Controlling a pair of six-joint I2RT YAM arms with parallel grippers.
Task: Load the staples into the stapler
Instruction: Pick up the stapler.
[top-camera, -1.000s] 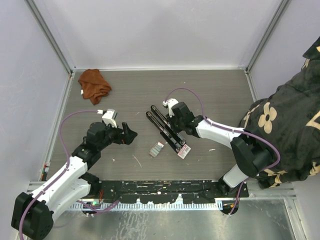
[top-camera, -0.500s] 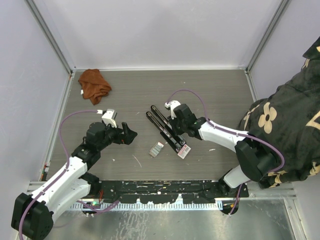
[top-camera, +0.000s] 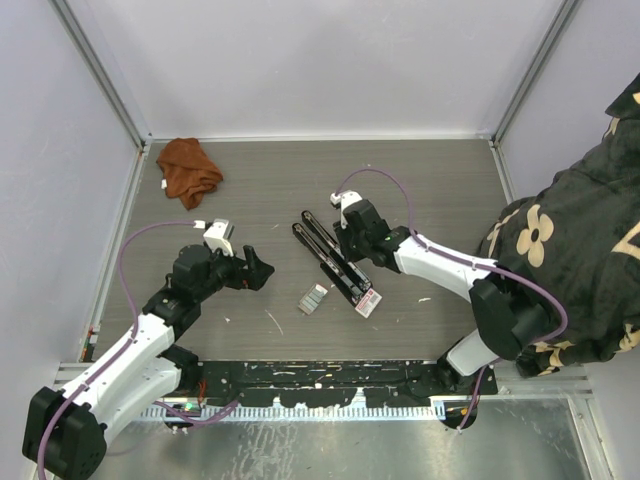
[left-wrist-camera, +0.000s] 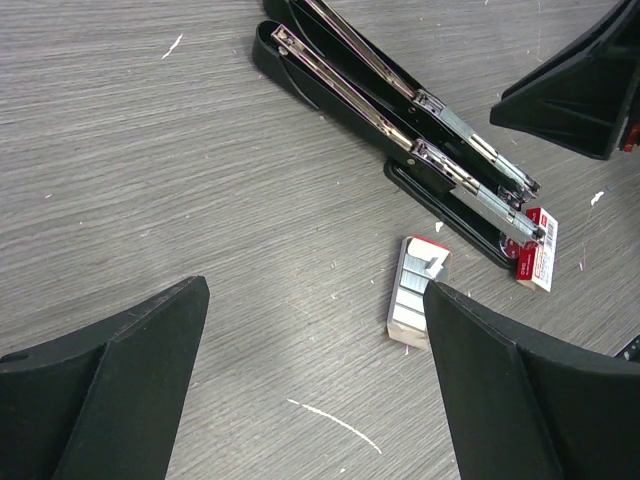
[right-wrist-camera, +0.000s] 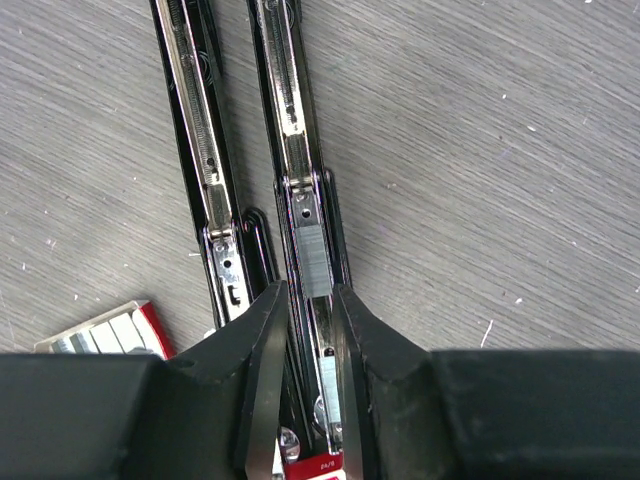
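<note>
At the middle of the counter (top-camera: 430, 190) two long black staplers lie swung open flat, side by side and running diagonally. Over the stapler nearer the right arm, the right fingers (right-wrist-camera: 262, 345) stand narrowly apart, one on each side of the open magazine channel. A short silvery staple strip (right-wrist-camera: 314, 255) lies in that channel, its lower end reaching in between the fingertips. Whether the fingers press on it or only flank it cannot be told.

Just left of the staplers' near ends, the little tray of staples (top-camera: 313, 298) rests on the counter with several grey strips in it. The red-and-white box (top-camera: 368, 303) lies right at the staplers' near tips.

Farther left, well apart from the staplers, the left fingers (left-wrist-camera: 120, 380) are spread wide with nothing between them, pointing toward the tray. An orange-brown cloth (top-camera: 188, 168) sits crumpled in the far left corner. A person in a dark flowered garment (top-camera: 570, 250) shows at the right edge.
</note>
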